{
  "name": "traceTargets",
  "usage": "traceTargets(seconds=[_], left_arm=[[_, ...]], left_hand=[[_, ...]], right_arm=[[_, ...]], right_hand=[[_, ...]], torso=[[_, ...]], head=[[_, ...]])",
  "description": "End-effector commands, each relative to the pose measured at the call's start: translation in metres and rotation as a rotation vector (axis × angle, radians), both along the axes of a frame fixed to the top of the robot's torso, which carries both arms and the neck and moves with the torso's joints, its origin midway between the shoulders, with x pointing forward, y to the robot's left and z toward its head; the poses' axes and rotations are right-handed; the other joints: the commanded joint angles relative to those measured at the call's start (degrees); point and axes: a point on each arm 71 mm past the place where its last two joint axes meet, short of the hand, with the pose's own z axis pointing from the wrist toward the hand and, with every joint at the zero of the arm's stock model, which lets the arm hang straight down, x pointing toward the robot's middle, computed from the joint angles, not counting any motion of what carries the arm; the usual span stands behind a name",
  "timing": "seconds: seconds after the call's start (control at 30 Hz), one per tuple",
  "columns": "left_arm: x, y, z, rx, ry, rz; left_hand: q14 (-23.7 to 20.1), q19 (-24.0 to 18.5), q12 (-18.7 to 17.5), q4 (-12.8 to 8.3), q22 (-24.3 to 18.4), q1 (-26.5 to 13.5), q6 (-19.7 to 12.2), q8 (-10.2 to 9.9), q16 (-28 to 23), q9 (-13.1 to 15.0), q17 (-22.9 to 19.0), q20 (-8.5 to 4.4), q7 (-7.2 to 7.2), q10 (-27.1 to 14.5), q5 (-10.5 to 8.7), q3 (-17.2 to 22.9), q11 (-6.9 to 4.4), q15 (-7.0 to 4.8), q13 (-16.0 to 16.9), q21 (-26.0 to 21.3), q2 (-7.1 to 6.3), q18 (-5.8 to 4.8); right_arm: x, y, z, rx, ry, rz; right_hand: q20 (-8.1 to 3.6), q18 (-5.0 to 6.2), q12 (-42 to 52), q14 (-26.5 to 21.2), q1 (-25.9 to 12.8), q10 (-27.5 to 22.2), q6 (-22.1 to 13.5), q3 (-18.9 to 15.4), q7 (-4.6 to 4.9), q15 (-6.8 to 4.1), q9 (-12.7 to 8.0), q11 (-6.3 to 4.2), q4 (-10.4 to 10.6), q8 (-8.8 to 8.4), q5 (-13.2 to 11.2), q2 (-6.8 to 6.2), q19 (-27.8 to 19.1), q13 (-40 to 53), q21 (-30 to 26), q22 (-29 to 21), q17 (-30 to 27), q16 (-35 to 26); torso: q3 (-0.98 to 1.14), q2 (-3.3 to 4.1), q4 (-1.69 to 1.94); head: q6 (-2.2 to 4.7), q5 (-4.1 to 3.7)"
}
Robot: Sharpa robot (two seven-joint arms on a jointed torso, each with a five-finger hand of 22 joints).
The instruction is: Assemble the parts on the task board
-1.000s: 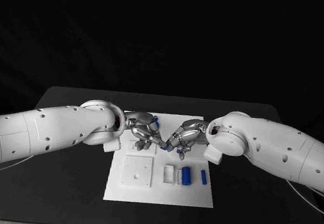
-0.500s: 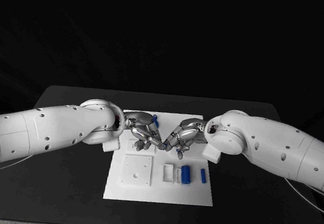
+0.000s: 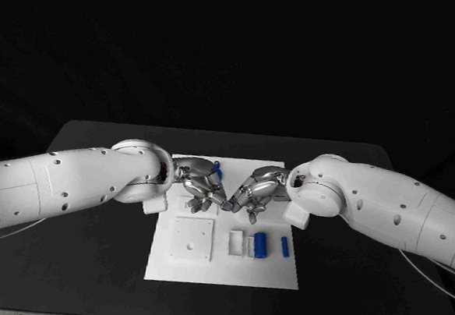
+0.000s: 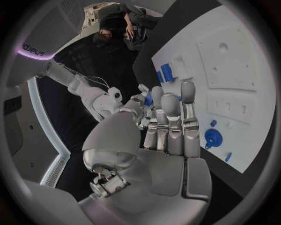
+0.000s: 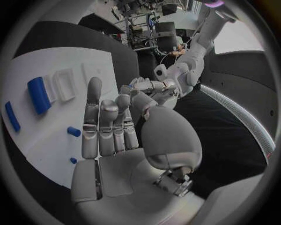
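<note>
Black table (image 3: 79, 248) is carrying the white board (image 3: 224, 271) at its middle, with blue parts (image 3: 262, 245) lying on its right side. Both hands are hovering fingertip to fingertip over its far half: left hand (image 3: 203, 186) and right hand (image 3: 255, 192), fingers extended together, a small blue part held in the left.

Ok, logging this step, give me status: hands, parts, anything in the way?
Left hand and right hand fingertip to fingertip over the task board; the left holds a small blue part; what the right holds, cannot tell. Blue block and slim blue piece lie loose on it. Nothing blocking.
</note>
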Motion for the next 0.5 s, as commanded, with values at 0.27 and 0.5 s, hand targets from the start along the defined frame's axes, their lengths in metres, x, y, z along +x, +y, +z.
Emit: traceTargets(seconds=[0.27,0.5], left_arm=[[-0.0099,-0.0098,-0.0021,-0.036,0.069,-0.074],[-0.0094,-0.0094,-0.0011,-0.069,0.087,-0.060]], left_hand=[[-0.67,-0.83,0.41,-1.19,1.09,2.59,-0.15,-0.01,0.50,-4.58,-0.32,0.13,0.24,-0.70,-2.67,2.84,0.27,0.13,-0.33,0.19,3.08,-0.46],[-0.68,-0.95,0.40,-2.99,1.13,6.66,0.37,0.06,0.73,-6.71,-0.31,0.16,0.30,-0.56,-5.50,2.88,0.26,0.13,-0.45,0.39,4.36,-0.38]], right_arm=[[0.0020,0.0044,0.0062,0.049,-0.021,-0.001],[0.0024,0.0045,0.0061,0.049,-0.022,-0.002]], right_hand=[[-0.14,-0.56,-0.35,0.32,-0.19,0.27,0.33,0.28,-0.10,0.05,5.60,-0.19,-0.03,0.22,-0.27,0.60,0.29,0.06,-0.37,0.16,0.10,0.20],[-0.14,-0.56,-0.35,0.32,-0.19,0.27,0.33,0.28,-0.10,0.05,5.60,-0.19,-0.03,0.22,-0.27,0.60,0.29,0.06,-0.37,0.16,0.10,0.20]], torso=[[0.02,0.00,-0.02],[0.00,0.02,0.03]], head=[[0.01,-0.12],[0.01,-0.24]])
